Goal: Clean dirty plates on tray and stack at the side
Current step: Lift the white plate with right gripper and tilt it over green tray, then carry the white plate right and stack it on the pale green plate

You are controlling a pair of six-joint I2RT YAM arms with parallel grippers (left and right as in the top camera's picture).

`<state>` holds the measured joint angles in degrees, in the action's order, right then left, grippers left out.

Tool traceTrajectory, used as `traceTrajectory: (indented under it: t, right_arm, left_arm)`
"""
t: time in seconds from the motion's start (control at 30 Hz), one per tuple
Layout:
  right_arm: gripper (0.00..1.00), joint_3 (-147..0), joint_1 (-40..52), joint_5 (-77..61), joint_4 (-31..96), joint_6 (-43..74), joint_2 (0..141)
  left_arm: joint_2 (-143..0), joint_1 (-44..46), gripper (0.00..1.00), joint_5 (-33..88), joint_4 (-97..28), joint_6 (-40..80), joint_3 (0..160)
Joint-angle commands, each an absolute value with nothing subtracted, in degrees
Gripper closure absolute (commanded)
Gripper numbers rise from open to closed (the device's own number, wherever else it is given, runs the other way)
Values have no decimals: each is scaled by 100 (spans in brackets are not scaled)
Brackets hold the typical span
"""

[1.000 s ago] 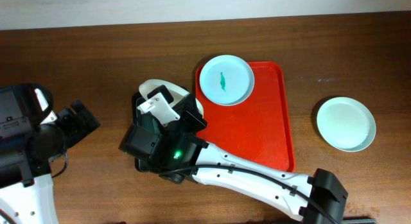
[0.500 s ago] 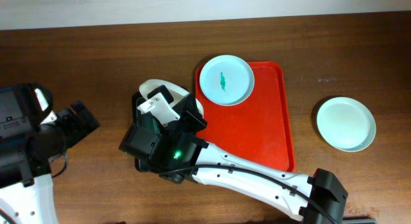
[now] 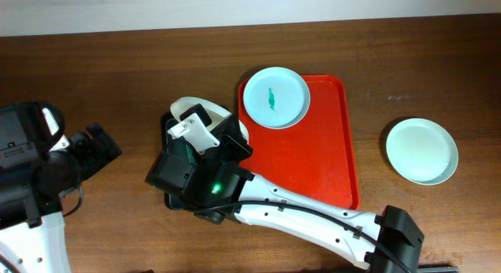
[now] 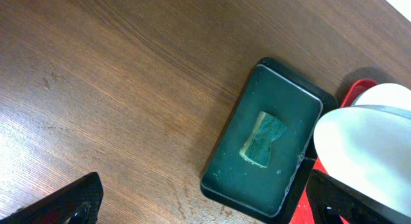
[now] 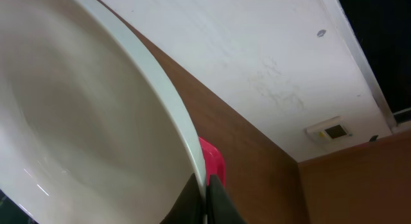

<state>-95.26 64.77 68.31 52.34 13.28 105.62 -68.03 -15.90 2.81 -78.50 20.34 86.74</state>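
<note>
Right gripper [image 5: 207,197] clamped on white plate [image 5: 83,115] rim, plate held just left of red tray [image 3: 333,156]. Smeared mint plate [image 3: 274,97] lay on tray's far-left corner. Left gripper [image 4: 209,201] jaws apart above table [image 4: 96,89].

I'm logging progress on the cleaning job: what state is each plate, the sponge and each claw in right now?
mint plate: smeared teal, on the red tray.
pale plate: no smear showing, off the tray.
white plate: gripped at its rim, no smear visible.
sponge: lying loose in the black tray.
left claw: open, empty.
right claw: shut on the white plate.
</note>
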Motion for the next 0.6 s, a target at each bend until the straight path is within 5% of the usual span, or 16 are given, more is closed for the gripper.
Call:
traceTrajectory:
  t: [0.0, 0.13, 0.27, 0.43, 0.57]
  right_arm:
    - [96, -9614, 6477, 6917, 5249, 1402, 10418]
    - [96, -9612, 6182, 5784, 5411, 2265, 10418]
    - [96, -9642, 5266, 2556, 5481, 2659, 10337]
    - [96, -9657, 3253, -475, 5828, 2279, 9782]
    - [96, -9657, 1817, -1192, 6392, 2235, 9290]
  left_arm:
    - [-6759, -1621, 1, 303, -7856, 1962, 8722]
    - [-6757, -1621, 1, 305, -7856, 1962, 8722]
    - [-6759, -1621, 1, 305, -7856, 1962, 8722]
    - [-6759, -1621, 1, 305, -7856, 1962, 8722]
    - [-6757, -1621, 1, 303, -7856, 1962, 8722]
